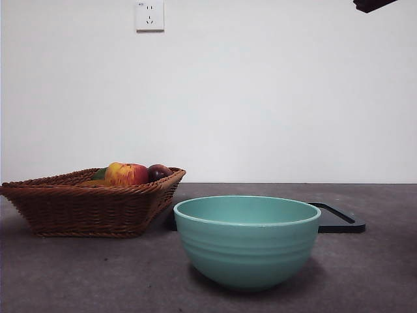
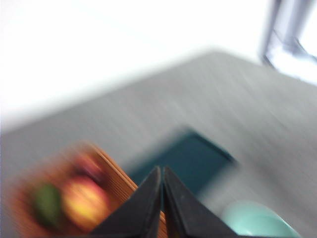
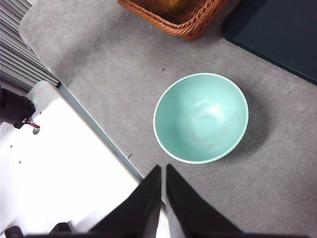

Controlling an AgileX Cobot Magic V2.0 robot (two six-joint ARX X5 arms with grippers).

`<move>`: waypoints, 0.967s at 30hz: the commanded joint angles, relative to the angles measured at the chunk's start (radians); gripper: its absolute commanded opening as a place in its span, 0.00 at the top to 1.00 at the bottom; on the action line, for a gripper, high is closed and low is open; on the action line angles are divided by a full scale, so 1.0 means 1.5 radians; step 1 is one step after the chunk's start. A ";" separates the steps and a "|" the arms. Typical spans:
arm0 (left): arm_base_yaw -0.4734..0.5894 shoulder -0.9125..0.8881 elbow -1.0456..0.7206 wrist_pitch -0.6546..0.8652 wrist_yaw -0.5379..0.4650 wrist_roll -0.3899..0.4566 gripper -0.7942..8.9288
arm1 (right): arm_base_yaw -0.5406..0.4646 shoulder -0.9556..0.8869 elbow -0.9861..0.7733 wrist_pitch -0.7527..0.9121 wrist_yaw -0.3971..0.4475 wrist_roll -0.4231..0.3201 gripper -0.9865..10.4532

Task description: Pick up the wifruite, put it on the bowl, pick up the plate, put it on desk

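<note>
Grey felt-like desk (image 1: 378, 274) under a white wall carries a teal bowl (image 1: 247, 241) near its front edge, ridged outside, smooth-rimmed, nothing inside. Behind it lies a dark flat plate (image 1: 339, 218); a wicker basket (image 1: 91, 205) of fruit stands left, the wifruite not clearly told apart. Left gripper (image 2: 162, 173) and right gripper (image 3: 163, 171) hang above, jaws pressed together, holding nothing

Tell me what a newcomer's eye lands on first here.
The big teal bowl stands empty, front and centre on the grey desk. Behind it to the left, a wicker basket holds a red-yellow apple and a dark plum. A flat dark tray lies behind the bowl's right side.
</note>
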 commanded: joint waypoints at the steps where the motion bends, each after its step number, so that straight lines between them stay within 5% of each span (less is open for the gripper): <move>1: 0.054 -0.056 -0.050 0.126 -0.041 0.010 0.91 | 0.004 0.004 0.011 0.007 0.000 -0.008 0.91; 11: 0.142 -0.254 -0.303 0.290 -0.280 0.002 0.91 | 0.004 0.004 0.011 0.007 0.000 -0.008 0.91; 29: 0.150 -0.449 -0.601 0.287 -0.297 -0.013 0.91 | 0.004 0.004 0.011 0.007 0.000 -0.008 0.91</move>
